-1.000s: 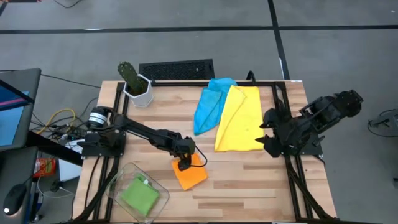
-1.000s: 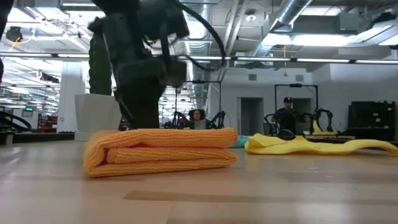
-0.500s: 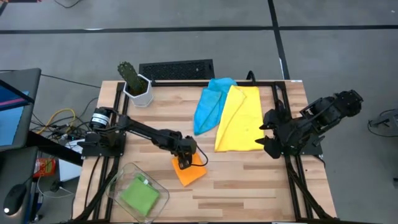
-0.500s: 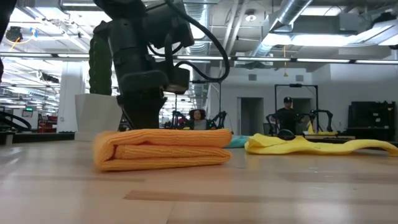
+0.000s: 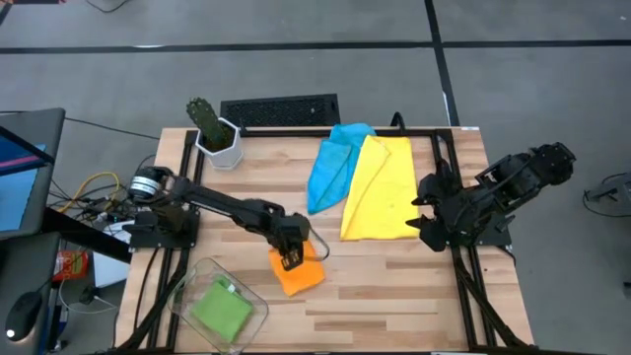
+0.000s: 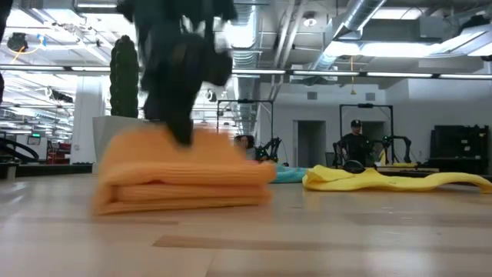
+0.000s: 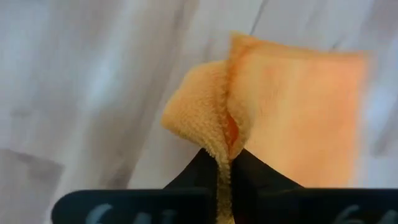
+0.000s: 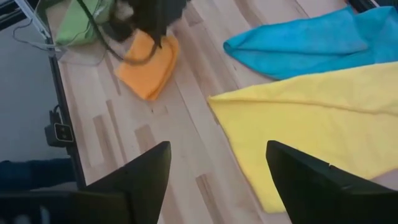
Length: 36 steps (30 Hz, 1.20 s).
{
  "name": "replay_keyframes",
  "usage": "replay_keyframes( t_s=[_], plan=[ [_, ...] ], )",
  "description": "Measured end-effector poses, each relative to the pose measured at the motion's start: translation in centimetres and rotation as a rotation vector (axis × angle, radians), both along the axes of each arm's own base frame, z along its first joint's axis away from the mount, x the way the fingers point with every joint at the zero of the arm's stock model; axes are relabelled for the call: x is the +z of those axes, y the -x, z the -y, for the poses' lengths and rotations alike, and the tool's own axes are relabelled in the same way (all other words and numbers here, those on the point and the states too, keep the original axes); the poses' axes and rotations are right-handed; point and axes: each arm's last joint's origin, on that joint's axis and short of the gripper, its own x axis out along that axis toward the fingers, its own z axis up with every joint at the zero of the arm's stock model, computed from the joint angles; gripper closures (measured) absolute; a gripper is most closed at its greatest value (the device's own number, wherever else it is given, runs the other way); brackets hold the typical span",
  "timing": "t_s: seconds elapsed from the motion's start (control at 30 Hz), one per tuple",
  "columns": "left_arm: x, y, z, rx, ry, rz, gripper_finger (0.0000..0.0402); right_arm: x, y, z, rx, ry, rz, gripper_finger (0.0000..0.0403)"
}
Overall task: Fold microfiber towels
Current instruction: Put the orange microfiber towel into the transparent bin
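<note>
The folded orange towel (image 5: 299,275) lies near the table's left front, seen side-on in the low view (image 6: 184,181). My left gripper (image 5: 289,258) stands over its far-left part and is shut on it. The yellow towel (image 5: 380,187) lies spread flat at the back right. The light blue towel (image 5: 330,168) lies beside it on the left, bunched. A folded green towel (image 5: 222,308) rests in a clear tray at the front left. My right gripper (image 5: 419,212) hangs open above the table's right edge, beside the yellow towel (image 8: 311,112). My left gripper pinches a bunched ridge of the orange towel's upper layers (image 7: 222,146) between its two fingers (image 7: 198,169), near the towel's far-left edge. The fingers come from above, pointing steeply down. The pinched cloth is drawn up into a hump (image 6: 165,138), and the lower layers (image 6: 184,201) lie on the table.
A green cactus in a white pot (image 5: 215,133) stands at the back left corner, with a dark grille (image 5: 279,110) behind the table's far edge. Bare wood lies along the front and between the orange and yellow towels. In the low view, people show in the room behind.
My left gripper has shut on the orange towel's top and risen. The towel's upper layers are drawn up into a hump, and the whole bundle has slid a little toward the table's left edge. The lower layers stay on the table.
</note>
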Motion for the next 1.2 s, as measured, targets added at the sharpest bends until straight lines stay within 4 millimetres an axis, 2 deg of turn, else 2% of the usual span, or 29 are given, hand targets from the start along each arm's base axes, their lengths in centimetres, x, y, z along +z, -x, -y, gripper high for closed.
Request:
replay_keyframes(
  t_s=[0.1,0.23,0.33,0.47,0.67,0.8,0.9,1.03,1.2],
  plan=[
    [1.9,1.2,0.0,0.068,0.024,-0.017,0.0399,0.0,0.0,0.0,0.003,0.002,0.001,0.0122],
    [6.0,2.9,0.8,0.145,0.099,0.089,0.0399,0.0,0.0,0.0,0.010,0.008,0.000,0.0123],
    [8.3,4.5,1.5,0.194,0.140,0.149,0.0400,0.0,0.0,0.0,0.018,0.014,0.003,0.0123],
    [12.1,7.7,2.4,0.243,0.234,0.253,0.0401,0.0,0.0,0.0,0.028,0.021,0.004,0.0123],
    [16.2,13.6,3.5,0.368,0.383,0.324,0.0401,0.1,-0.1,0.0,0.035,0.026,0.010,0.0123],
    [17.3,16.8,4.0,0.440,0.454,0.321,0.0401,0.1,-0.1,0.0,0.022,0.046,0.021,0.0123],
    [17.5,18.2,4.9,0.468,0.502,0.297,0.0401,0.1,-0.2,0.0,0.021,0.043,0.029,0.0123],
    [17.2,18.9,6.9,0.483,0.526,0.258,0.0401,0.3,-0.3,-0.1,0.021,0.031,0.049,0.0123],
    [15.6,18.7,10.0,0.509,0.508,0.181,0.0401,0.3,-0.4,-0.1,0.021,0.029,0.053,0.0123]
  ],
)
